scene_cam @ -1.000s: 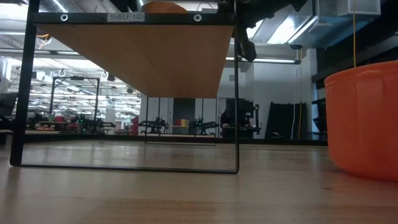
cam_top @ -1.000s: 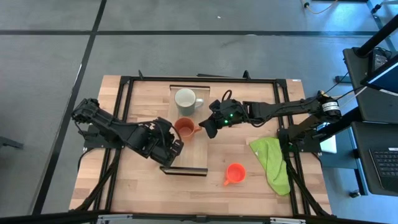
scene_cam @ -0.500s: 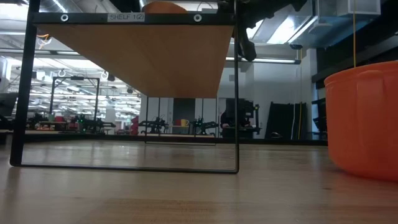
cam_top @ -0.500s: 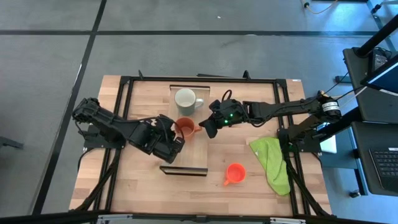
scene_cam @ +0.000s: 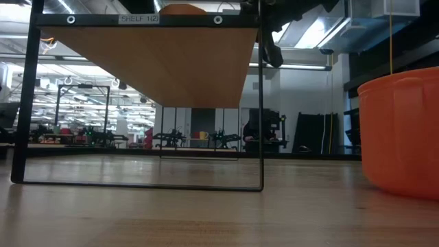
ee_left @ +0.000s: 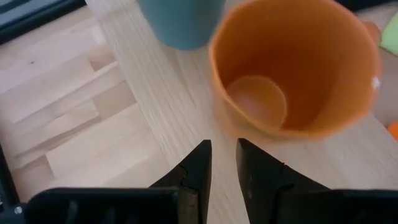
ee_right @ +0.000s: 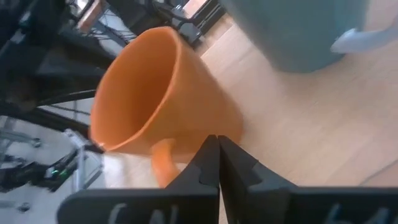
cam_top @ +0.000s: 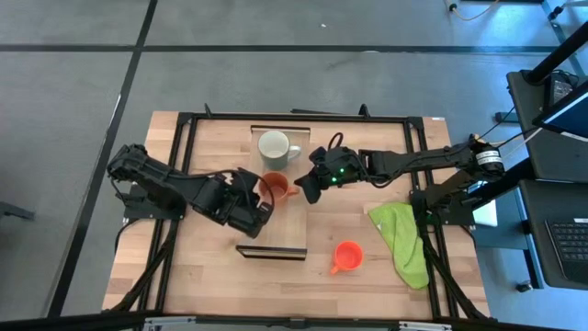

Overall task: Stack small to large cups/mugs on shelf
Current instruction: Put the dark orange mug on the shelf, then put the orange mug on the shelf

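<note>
Your left gripper [ee_left: 222,163] is holding its fingers slightly apart with nothing between them, just short of the brownish-orange mug [cam_top: 272,188]. Your right gripper [cam_top: 308,191] is sitting fully closed and empty beside that mug's handle, which is pointing toward frame right. The mug is standing upright, mouth up, on the shelf [cam_top: 276,230] at picture centre, just below the grey-green mug [cam_top: 274,147]. The orange-red mug [cam_top: 347,256] is waiting on the table at lower right. You are judging the grasp step: next, back both grippers away from the brownish-orange mug.
</note>
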